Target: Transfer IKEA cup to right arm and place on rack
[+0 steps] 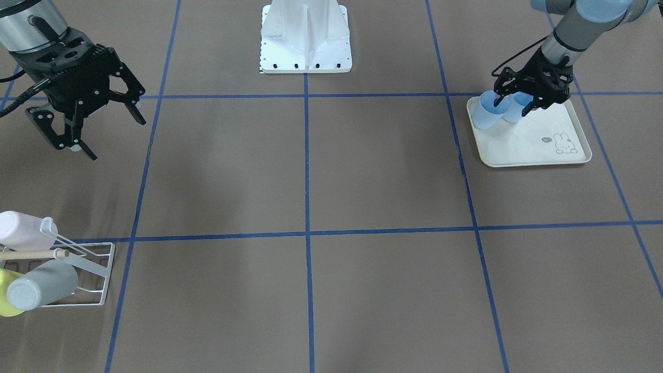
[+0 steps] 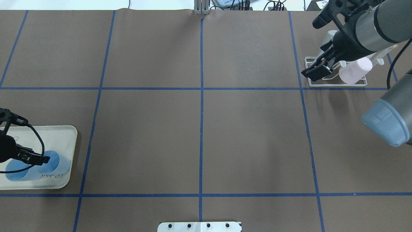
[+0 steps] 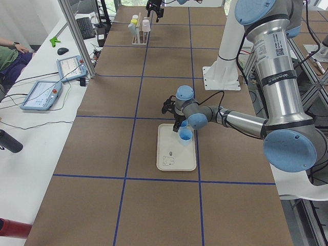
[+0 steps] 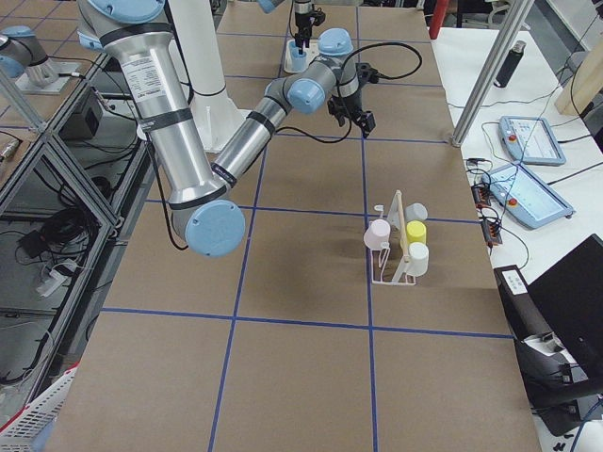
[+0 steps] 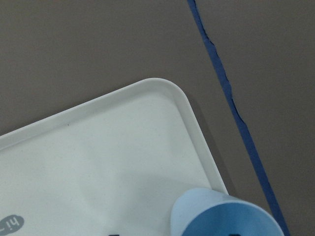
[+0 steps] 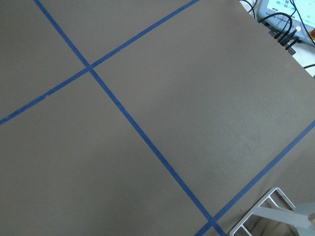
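Left hand [image 1: 512, 108] is low over the rabbit-print tray [image 1: 533, 153], its fingers at two light-blue IKEA cups [image 1: 486, 116] that stand upright on the tray. It is closing but not yet gripping a cup. Right hand [image 1: 116, 139] is released and raised near the rack [image 1: 101, 269], which holds pink, grey and yellow cups.

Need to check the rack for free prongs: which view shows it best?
Exterior right: the rack stands whole and unobstructed. Front-facing crops it at the edge; overhead has the right gripper across it; exterior left shows it far and small; the right wrist catches only a corner.
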Controlling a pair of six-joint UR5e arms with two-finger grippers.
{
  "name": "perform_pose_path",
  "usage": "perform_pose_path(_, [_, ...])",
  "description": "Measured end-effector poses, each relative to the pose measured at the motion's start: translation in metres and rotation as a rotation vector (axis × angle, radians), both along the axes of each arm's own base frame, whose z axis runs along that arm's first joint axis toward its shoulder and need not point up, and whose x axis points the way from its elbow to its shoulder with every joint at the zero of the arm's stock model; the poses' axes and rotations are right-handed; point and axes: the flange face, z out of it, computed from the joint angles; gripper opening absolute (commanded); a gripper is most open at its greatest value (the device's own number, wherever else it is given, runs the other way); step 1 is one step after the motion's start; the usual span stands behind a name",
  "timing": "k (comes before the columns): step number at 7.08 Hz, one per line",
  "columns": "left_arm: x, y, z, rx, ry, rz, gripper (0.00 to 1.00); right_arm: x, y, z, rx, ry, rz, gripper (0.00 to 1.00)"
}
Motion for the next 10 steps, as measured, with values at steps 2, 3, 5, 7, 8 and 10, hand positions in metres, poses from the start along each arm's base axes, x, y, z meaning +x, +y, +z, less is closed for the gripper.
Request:
perform_pose_path(2, [0.000, 0.000, -0.001, 0.000, 0.003, 0.005, 0.00, 0.000, 0.000, 0.000, 0.001, 0.001, 0.001, 0.99])
perform_pose_path(3, [0.001, 0.000, -0.002, 0.001, 0.006, 0.006, 0.00, 0.000, 0.000, 0.000, 0.001, 0.001, 0.001, 0.99])
perform_pose_path(5, [0.000, 0.000, -0.006, -0.002, 0.019, 0.013, 0.00, 0.000, 0.000, 0.000, 0.001, 0.001, 0.000, 0.99])
perform_pose_path(7, [-0.024, -0.008, -0.023, -0.031, 0.080, 0.002, 0.00, -0.001, 0.000, 0.000, 0.000, -0.001, -0.003, 0.99])
perform_pose_path(8, [-0.044, -0.018, -0.033, -0.028, 0.104, -0.040, 0.00, -0.005, 0.002, 0.000, -0.001, -0.003, -0.008, 0.99])
perform_pose_path(10, [-0.067, -0.032, -0.065, -0.007, 0.161, -0.105, 0.00, -0.022, 0.000, 0.004, 0.019, -0.035, -0.021, 0.99])
